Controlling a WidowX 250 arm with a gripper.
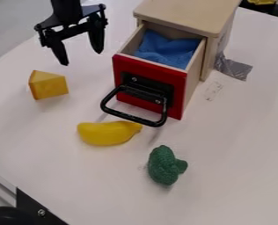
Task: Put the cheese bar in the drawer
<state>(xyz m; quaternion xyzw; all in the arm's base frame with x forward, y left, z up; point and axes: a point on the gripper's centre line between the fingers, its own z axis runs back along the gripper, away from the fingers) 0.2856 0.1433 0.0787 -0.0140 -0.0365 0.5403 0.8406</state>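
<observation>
My gripper [82, 56] hangs open above the table at the upper left, with nothing between its fingers. The yellow-orange cheese wedge [48, 85] rests on the white table, below and slightly left of the gripper, apart from it. To the right, the wooden drawer [151, 87] with a red front and black handle is pulled out of its cabinet. A blue cloth [167, 49] lies inside the drawer.
A yellow banana [109, 133] lies just in front of the drawer handle, and green broccoli [165, 165] is farther forward. The wooden cabinet [188, 13] stands at the back, with grey tape [233, 67] at its right side on the table [241, 145].
</observation>
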